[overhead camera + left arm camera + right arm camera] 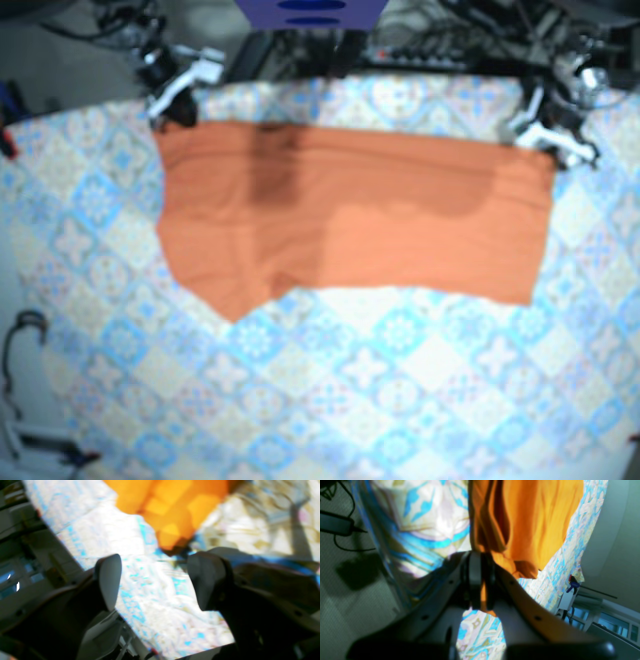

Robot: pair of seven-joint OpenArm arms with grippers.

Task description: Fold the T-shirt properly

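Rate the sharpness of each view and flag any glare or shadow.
Left wrist view: badly blurred, the T-shirt a blocky orange smear, the tablecloth washed out by glare. Right wrist view: sharper, T-shirt folds readable above the right gripper. Base view: soft throughout, a dark shadow band across the T-shirt on that view's left.

The table (420, 400) is covered by a cloth (90, 200) printed with blue, white and yellow tiles. An orange T-shirt (350, 225) lies spread flat on the cloth across the far half. Its long edge runs near the far side, and its near-left corner comes to a point.
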